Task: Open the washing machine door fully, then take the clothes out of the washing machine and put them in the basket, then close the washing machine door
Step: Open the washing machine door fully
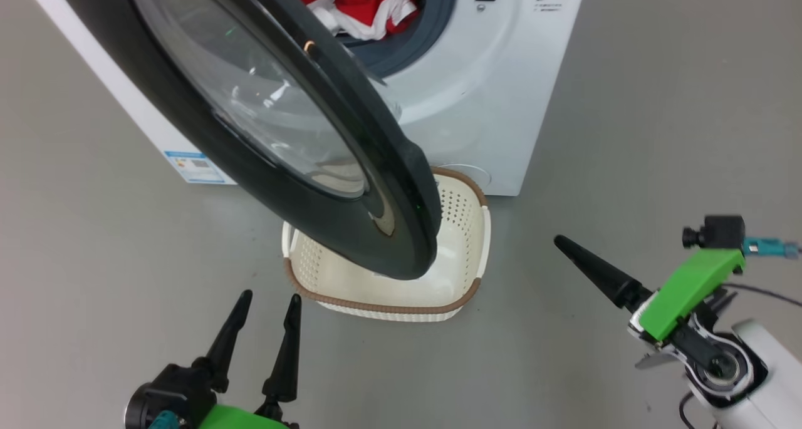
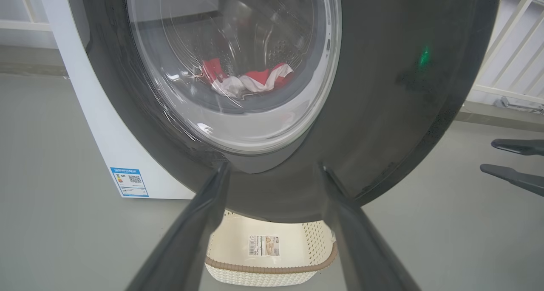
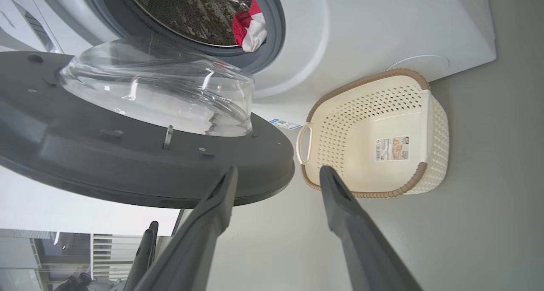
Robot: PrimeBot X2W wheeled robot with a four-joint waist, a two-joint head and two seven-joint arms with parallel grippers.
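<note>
From the head camera, the washing machine door (image 1: pixel 269 128) is standing partly swung out from the washing machine (image 1: pixel 495 97), its lower edge hanging over the basket (image 1: pixel 467 228) on the grey floor (image 1: pixel 658 134). The clothes (image 1: pixel 366 6) are lying in the machine's mouth, against the grey rubber ring (image 1: pixel 442 9). The left gripper (image 1: pixel 270 295) is hovering low at the left with its fingers spread, short of the basket. The right gripper (image 1: pixel 564 246) is pointing in from the right (seen side-on here, so its spread is not readable).

In the left wrist view, that gripper's two fingers are standing wide apart with nothing between them, aiming at the door's black rim. Whether they are touching it I cannot tell. The clothes are showing through the glass window (image 2: pixel 238 61). A paper label (image 2: pixel 263 245) is lying on the basket's bottom, below the door. A blue label (image 2: pixel 129 181) is sitting low on the machine.

In the right wrist view, the right gripper's fingers are spread and gripping nothing, one tip overlapping the door's edge and the other reaching towards the basket. The clothes are resting at the lip of the steel drum (image 3: pixel 191 10).
</note>
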